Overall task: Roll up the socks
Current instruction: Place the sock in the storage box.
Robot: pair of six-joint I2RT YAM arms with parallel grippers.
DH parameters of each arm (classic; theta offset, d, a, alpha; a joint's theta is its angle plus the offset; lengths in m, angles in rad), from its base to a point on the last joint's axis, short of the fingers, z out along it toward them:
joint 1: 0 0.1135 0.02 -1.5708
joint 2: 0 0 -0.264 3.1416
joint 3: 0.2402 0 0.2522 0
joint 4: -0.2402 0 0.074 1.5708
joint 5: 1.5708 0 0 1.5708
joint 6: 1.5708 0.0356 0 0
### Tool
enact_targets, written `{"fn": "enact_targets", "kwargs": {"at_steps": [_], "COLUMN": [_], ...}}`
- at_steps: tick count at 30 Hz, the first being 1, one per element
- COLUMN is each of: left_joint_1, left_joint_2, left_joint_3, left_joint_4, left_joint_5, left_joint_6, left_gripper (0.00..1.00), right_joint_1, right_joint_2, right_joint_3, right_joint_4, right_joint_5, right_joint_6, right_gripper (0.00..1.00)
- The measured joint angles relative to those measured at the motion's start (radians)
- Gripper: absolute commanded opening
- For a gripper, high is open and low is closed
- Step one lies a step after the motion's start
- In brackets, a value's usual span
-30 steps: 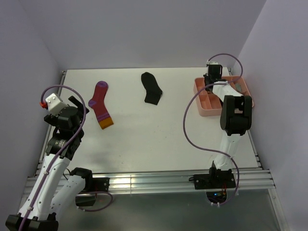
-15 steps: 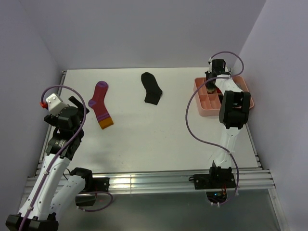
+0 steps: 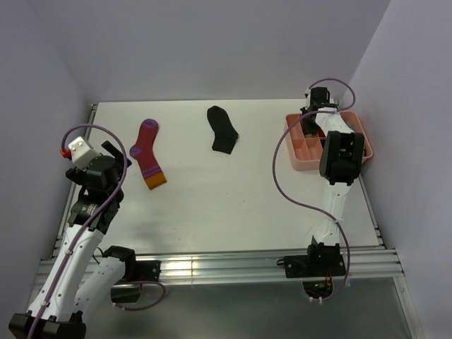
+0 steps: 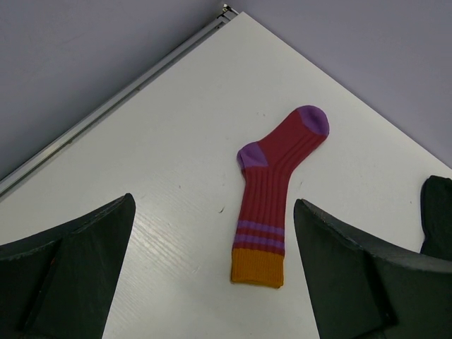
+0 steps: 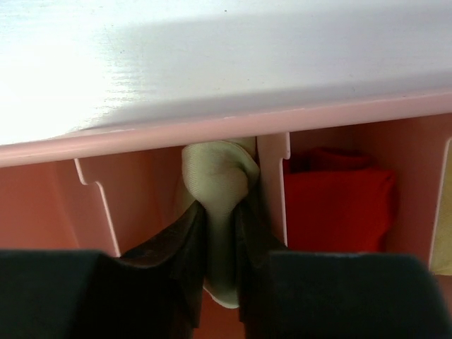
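A magenta sock (image 3: 148, 152) (image 4: 275, 187) with purple stripes and an orange cuff lies flat at the table's left. A black sock (image 3: 223, 130) lies flat near the back middle; its edge shows at the right of the left wrist view (image 4: 439, 219). My left gripper (image 4: 215, 272) hangs open above the table, well to the left of the orange cuff. Over the pink tray (image 3: 295, 148) (image 5: 141, 131) at the right, my right gripper (image 5: 220, 240) is shut on a bunched cream sock (image 5: 217, 180), held inside a tray compartment against a divider.
A folded red fabric piece (image 5: 337, 205) fills the tray compartment to the right of the cream sock. Purple walls close in the table at the back and both sides. A metal rail (image 3: 212, 267) runs along the near edge between the arm bases.
The right arm has moved down into the pink tray, its wrist now near the tray's far edge. The left arm and both table socks have stayed put.
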Motion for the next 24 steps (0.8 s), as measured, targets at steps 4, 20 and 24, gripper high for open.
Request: {"fn": "enact_targets", "kwargs": {"at_steps": [4, 20, 24], "left_joint_1": [0.000, 0.001, 0.001], "left_joint_2": [0.000, 0.000, 0.000], "left_joint_3": [0.000, 0.000, 0.000], "left_joint_4": [0.000, 0.000, 0.000], "left_joint_5": [0.001, 0.010, 0.010], "left_joint_6": [0.000, 0.000, 0.000], "left_gripper": [0.99, 0.99, 0.99], "right_joint_1": [-0.003, -0.003, -0.003], "right_joint_2": [-0.026, -0.087, -0.101], "right_joint_3": [-0.041, -0.101, -0.119], "right_joint_4": [0.037, 0.084, 0.090], "right_joint_5": [-0.004, -0.030, -0.032], "right_joint_6": [0.000, -0.006, -0.009], "right_gripper": [0.35, 0.45, 0.45]}}
